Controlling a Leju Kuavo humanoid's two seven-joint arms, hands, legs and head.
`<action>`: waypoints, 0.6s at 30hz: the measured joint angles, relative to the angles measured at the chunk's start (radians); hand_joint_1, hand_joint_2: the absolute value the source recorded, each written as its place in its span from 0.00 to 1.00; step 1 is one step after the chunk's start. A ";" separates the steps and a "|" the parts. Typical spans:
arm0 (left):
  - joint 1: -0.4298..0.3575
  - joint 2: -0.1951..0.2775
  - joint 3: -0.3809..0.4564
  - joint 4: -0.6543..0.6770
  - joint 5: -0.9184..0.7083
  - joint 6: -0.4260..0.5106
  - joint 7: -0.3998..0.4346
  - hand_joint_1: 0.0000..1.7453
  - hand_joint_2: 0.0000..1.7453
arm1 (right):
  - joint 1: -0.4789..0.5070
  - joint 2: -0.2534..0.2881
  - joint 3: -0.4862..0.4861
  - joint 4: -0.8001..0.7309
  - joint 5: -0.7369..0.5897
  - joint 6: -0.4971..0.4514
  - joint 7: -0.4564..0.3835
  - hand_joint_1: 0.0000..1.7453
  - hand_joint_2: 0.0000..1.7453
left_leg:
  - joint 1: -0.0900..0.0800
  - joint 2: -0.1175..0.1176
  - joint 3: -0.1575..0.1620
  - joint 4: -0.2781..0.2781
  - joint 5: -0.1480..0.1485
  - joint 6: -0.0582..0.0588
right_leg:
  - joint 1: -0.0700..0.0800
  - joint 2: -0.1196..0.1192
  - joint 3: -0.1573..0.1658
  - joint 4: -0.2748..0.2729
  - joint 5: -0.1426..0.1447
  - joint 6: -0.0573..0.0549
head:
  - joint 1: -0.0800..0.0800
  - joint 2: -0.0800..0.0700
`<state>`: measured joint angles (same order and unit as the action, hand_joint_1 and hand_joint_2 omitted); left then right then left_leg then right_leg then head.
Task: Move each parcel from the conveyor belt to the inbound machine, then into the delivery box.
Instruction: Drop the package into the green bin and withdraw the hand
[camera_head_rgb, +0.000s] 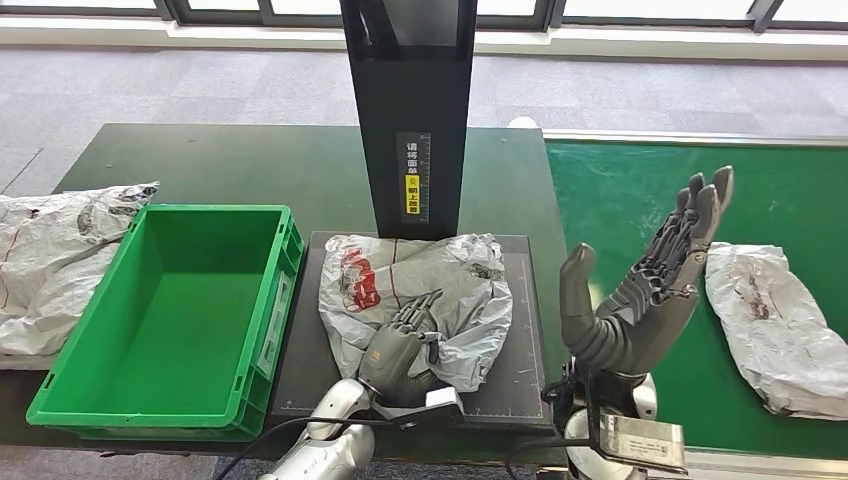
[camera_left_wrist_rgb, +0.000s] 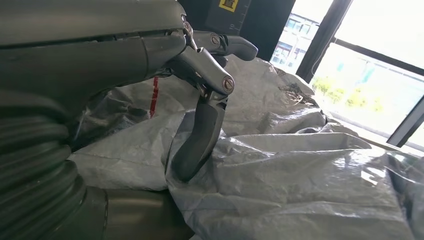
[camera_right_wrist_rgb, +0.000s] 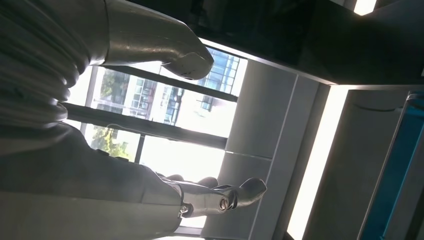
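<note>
With the crumpled grey parcel (camera_head_rgb: 415, 290) lying on the inbound machine's black platform (camera_head_rgb: 515, 385), the left hand (camera_head_rgb: 405, 350) presses curled fingers onto its near edge and should gather film firmly before lifting toward the green delivery box (camera_head_rgb: 262, 360), while the right hand (camera_head_rgb: 645, 290) stands empty, fingers spread.

Daylight from the windows (camera_right_wrist_rgb: 165, 125) lights the head view evenly and sharply, while both wrist views are backlit, with blown-out glass and a dark hand (camera_left_wrist_rgb: 100, 55), and glare on the parcel (camera_left_wrist_rgb: 300, 170) in the left one.
</note>
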<state>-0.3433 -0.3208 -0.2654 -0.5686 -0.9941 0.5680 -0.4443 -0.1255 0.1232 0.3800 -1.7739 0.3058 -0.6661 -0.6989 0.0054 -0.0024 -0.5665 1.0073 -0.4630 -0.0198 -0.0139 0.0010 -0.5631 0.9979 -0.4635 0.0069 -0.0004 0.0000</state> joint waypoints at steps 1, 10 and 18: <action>0.000 0.000 0.001 0.000 -0.005 -0.005 0.006 1.00 1.00 | -0.002 0.000 0.000 0.002 -0.001 0.000 0.000 0.00 1.00 | 0.000 0.000 0.000 0.000 0.000 0.000 | 0.000 0.000 0.000 0.000 0.000 0.000 | 0.000 0.000; 0.000 0.000 0.001 0.006 -0.100 -0.089 0.094 1.00 1.00 | -0.020 0.000 0.000 0.021 -0.018 -0.003 0.000 0.00 1.00 | 0.000 0.000 0.000 0.000 0.000 0.000 | 0.000 0.000 0.000 0.000 0.000 0.000 | 0.000 0.000; -0.001 0.000 -0.004 -0.009 -0.181 -0.084 0.119 1.00 1.00 | -0.014 -0.001 0.009 0.023 -0.010 -0.022 0.000 0.00 1.00 | 0.000 0.000 0.000 0.000 0.000 0.000 | 0.000 0.000 0.000 0.000 0.000 0.000 | 0.000 0.000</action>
<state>-0.3444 -0.3208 -0.2692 -0.5774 -1.1749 0.4835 -0.3258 -0.1394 0.1222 0.3886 -1.7506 0.2955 -0.6882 -0.6990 0.0054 -0.0023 -0.5661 1.0073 -0.4630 -0.0197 -0.0139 0.0009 -0.5629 0.9978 -0.4634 0.0070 -0.0004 0.0000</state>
